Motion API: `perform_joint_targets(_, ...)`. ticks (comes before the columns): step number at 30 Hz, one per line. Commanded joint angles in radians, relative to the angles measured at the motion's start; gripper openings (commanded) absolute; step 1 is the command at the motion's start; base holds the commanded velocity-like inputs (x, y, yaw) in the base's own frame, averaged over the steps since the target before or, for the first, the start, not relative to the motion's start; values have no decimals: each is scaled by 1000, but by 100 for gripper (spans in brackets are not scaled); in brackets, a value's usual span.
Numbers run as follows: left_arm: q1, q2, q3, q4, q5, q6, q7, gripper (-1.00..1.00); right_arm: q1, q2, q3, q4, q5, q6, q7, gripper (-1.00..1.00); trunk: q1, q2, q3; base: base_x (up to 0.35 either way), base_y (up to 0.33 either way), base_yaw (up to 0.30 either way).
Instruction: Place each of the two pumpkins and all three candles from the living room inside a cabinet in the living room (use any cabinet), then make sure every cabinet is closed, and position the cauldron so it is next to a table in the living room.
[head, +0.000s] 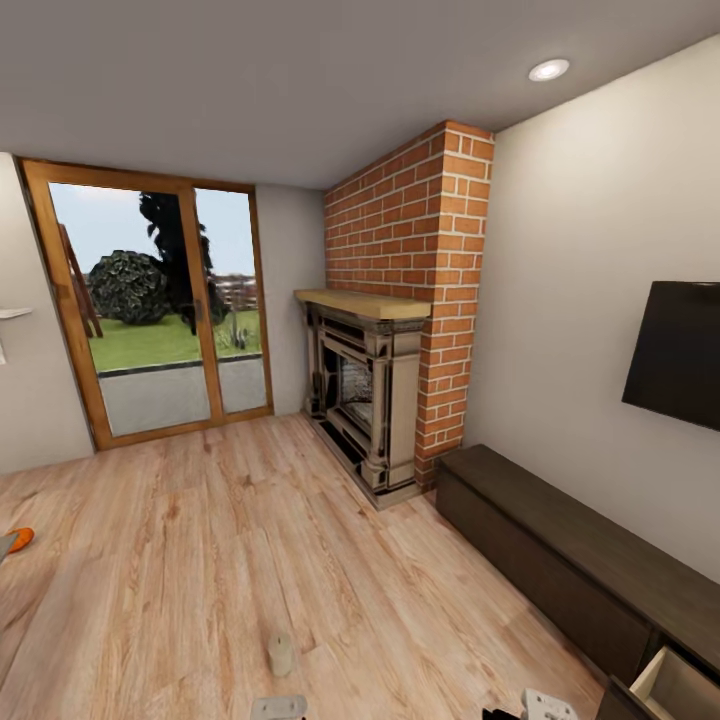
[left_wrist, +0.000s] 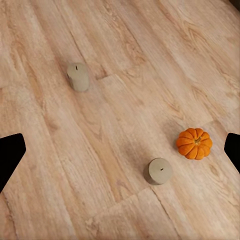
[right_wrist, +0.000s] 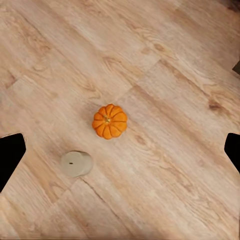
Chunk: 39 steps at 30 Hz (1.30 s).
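Two stubby beige-grey pillar candles, one at upper left (left_wrist: 78, 76) and one at lower centre (left_wrist: 160, 171) of the left wrist view, lie on the pale wood plank floor (left_wrist: 125, 115), with a small ribbed orange pumpkin (left_wrist: 194, 143) just beside the lower one. In the right wrist view a pumpkin (right_wrist: 110, 121) sits mid-frame near a candle (right_wrist: 76, 164). Head view shows a candle (head: 281, 654) at bottom centre. Nothing looks stowed yet; I judge the task barely begun. The long dark-brown cabinet (head: 560, 560) runs along the right wall, one pale drawer (head: 675, 688) open at lower right, so closing remains. Both grippers show spread dark fingertips (left_wrist: 11, 155) (right_wrist: 11, 156), holding nothing. Floor between items and cabinet is open; the beige stone fireplace (head: 368, 400) juts beyond.
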Motion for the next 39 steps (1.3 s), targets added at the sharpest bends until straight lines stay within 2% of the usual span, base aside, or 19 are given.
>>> perform_joint_targets(1, 0, 1, -5, -1, 8, 2, 8, 100, 0, 3, 27, -1, -7, 6, -9, 100, 0, -1, 0, 0, 0, 0)
perform_joint_targets(2, 0, 1, -5, -1, 8, 2, 8, 100, 0, 10, 62, 5, -8, 8, -13, 100, 0, -1, 0, 0, 0, 0)
perform_joint_targets(3, 0, 1, -5, -1, 8, 2, 8, 100, 0, 13, 76, 9, -8, 9, -14, 100, 0, -1, 0, 0, 0, 0)
perform_joint_targets(6, 0, 1, -5, 0, 8, 2, 8, 100, 0, 20, 110, 18, -9, 12, -17, 100, 0, -1, 0, 0, 12, 0)
perform_joint_targets(9, 0, 1, -5, 0, 8, 2, 8, 100, 0, 24, 124, 23, -9, 14, -18, 100, 0, -1, 0, 0, 48, 0)
perform_joint_targets(16, 0, 1, -5, 0, 8, -4, 8, 100, 0, 30, 137, 26, -8, 16, -15, 100, 0, -1, 0, 0, 15, 0)
perform_joint_targets(18, 0, 1, -5, 0, 7, -5, 8, 100, 0, 43, 141, 26, -7, 16, -14, 100, 0, -1, 0, 0, 3, 0)
perform_joint_targets(23, -1, 1, -5, 1, 8, -5, 8, 100, 0, 62, 186, 30, -8, 17, -17, 100, 0, -1, 0, 0, 52, 0)
perform_joint_targets(39, -1, 1, -5, -2, 7, -5, 8, 100, 0, 63, 199, 28, -7, 13, -5, 100, 0, -1, 0, 41, 84, 0)
